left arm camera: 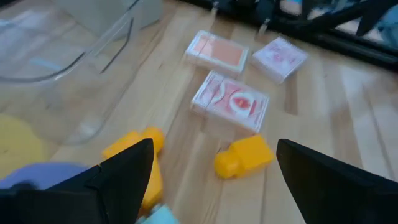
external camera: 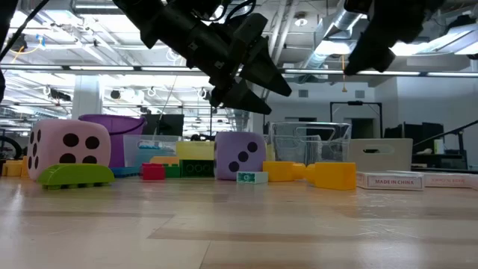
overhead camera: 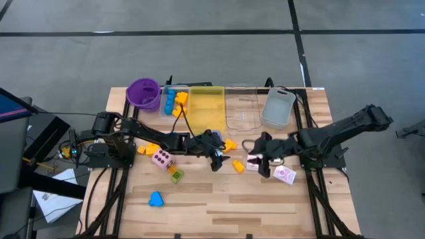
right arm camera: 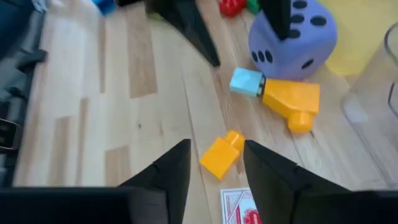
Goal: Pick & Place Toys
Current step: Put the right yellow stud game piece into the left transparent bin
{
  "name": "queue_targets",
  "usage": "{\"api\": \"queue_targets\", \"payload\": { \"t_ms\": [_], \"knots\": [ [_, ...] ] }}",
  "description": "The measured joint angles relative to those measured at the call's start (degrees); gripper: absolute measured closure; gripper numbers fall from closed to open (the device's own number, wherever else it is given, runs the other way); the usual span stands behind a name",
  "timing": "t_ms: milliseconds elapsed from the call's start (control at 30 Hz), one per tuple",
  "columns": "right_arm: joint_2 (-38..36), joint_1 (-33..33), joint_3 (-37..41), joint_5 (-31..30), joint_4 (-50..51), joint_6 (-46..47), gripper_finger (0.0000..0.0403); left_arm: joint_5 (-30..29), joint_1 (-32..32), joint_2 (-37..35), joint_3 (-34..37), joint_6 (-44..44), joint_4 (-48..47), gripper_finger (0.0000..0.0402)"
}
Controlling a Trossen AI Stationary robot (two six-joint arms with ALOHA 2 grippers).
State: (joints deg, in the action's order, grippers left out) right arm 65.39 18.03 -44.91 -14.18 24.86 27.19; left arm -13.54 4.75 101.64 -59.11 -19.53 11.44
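Observation:
My left gripper (overhead camera: 217, 161) hangs open and empty above mid-table, its fingers (left arm camera: 124, 168) astride but clear of a small yellow block (left arm camera: 245, 155). My right gripper (overhead camera: 255, 159) is closing, still empty, just right of that block (right arm camera: 221, 155), which lies flat on the table beyond its fingertips. A purple die (right arm camera: 292, 37) stands on the table beside a larger yellow block (right arm camera: 289, 99) and a small light-blue block (right arm camera: 245, 82). A pink die (overhead camera: 161, 159), a green block (overhead camera: 176, 174) and a blue block (overhead camera: 155, 198) lie to the left. Red-patterned cards (left arm camera: 231, 99) lie to the right.
Along the far edge stand a purple cup (overhead camera: 143, 93), a clear tray holding blue and yellow blocks (overhead camera: 172, 99), a yellow tray (overhead camera: 206, 106), a clear tray (overhead camera: 240, 109) and a grey tray (overhead camera: 277, 106). Bare wood lies along the near edge.

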Motion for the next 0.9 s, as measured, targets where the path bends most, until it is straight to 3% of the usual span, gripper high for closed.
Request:
{"api": "queue_targets", "payload": {
  "t_ms": [167, 367, 667, 800, 900],
  "knots": [
    [3.59, 4.54, 0.00, -4.07, -2.12, 7.63, 0.0287, 0.00, -0.82, -2.56, -0.04, 0.00, -5.69, 0.0069],
    [8.18, 8.63, -0.02, -4.22, -8.98, 16.21, 0.0290, -0.12, -2.53, -8.38, 0.00, 0.01, -14.62, 0.0069],
    [18.10, 8.94, -0.04, 3.94, -17.40, 35.32, 0.0290, -0.20, -5.12, -18.23, 0.01, 5.92, -17.63, 0.0069],
    [22.19, 8.82, -0.51, 4.14, -18.33, 43.60, 0.0272, -0.17, -5.18, -22.45, 0.00, 8.84, -19.80, 0.0069],
    [24.52, 8.95, -1.90, 6.25, -18.44, 46.86, 0.0234, -0.17, -5.18, -24.92, 0.06, 10.50, -20.71, 0.0069]
  ]
}}
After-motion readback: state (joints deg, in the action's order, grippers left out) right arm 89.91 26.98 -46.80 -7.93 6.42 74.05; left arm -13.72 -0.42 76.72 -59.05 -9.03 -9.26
